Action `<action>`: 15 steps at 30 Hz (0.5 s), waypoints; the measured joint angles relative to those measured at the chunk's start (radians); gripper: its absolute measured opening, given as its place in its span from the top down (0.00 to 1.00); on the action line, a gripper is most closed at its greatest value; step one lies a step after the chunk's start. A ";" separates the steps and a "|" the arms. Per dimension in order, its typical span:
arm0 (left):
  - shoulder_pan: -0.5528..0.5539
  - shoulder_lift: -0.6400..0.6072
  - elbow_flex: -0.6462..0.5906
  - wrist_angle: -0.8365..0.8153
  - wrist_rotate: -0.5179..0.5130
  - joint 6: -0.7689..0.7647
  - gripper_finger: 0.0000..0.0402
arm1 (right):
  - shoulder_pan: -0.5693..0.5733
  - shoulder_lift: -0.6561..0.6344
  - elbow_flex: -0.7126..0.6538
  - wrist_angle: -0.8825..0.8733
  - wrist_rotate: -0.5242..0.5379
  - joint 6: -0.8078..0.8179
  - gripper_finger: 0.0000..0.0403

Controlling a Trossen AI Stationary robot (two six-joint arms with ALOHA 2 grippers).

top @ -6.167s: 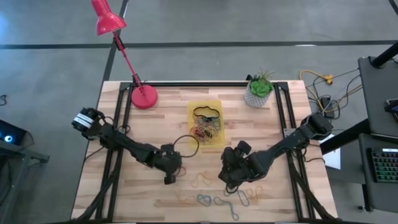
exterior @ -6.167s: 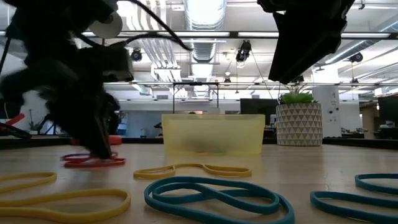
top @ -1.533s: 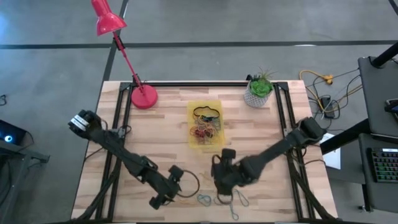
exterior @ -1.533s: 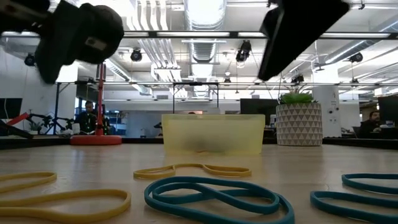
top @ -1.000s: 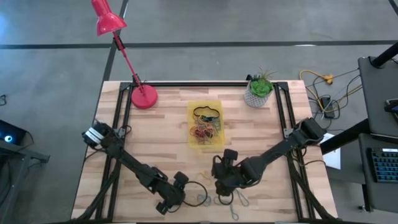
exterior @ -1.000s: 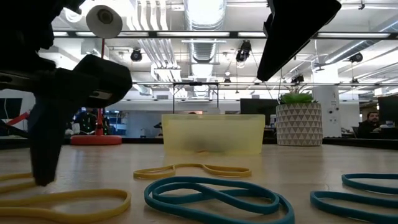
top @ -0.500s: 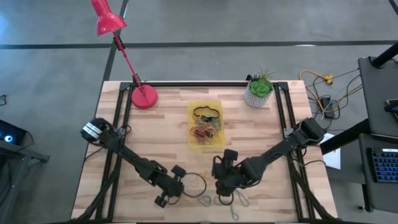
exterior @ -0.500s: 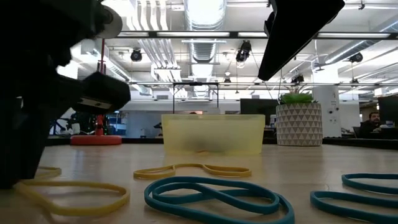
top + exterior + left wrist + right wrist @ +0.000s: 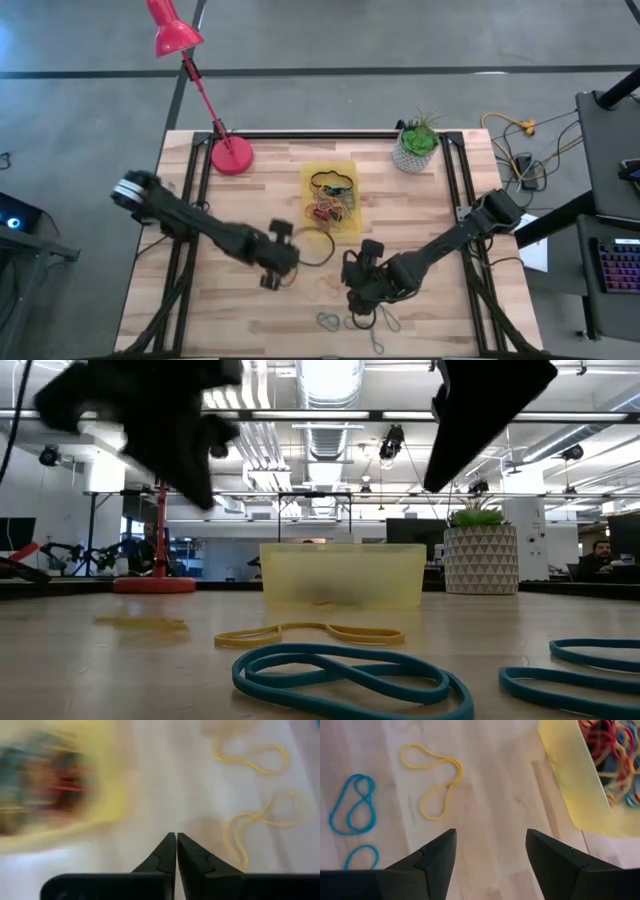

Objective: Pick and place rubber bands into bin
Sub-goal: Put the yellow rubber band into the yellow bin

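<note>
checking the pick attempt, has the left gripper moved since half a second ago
Yes. In the high view the left gripper has pulled away from the table's near edge, up toward the bin, its fingers shut.

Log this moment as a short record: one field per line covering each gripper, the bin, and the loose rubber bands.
left gripper: shut, raised over the table left of the bin; whether a band is pinched cannot be told
right gripper: open, empty, hovering over bare wood near the front
bin: yellow tray at table centre, already holding a tangle of coloured bands
yellow band: flat on the wood, ahead of the right gripper
blue bands: lying loose near the table's front edge
</note>
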 joint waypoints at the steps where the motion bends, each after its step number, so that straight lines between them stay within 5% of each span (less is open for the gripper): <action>1: 0.020 -0.033 0.021 -0.032 -0.033 0.017 1.00 | 0.000 0.000 0.000 -0.019 0.002 0.029 0.44; 9: 0.214 -0.134 0.176 -0.031 -0.095 0.184 1.00 | 0.056 -0.002 0.000 -0.230 0.042 0.266 0.46; 15: 0.233 -0.107 0.193 -0.126 0.282 0.224 1.00 | 0.142 -0.002 -0.001 -0.281 0.050 0.370 0.46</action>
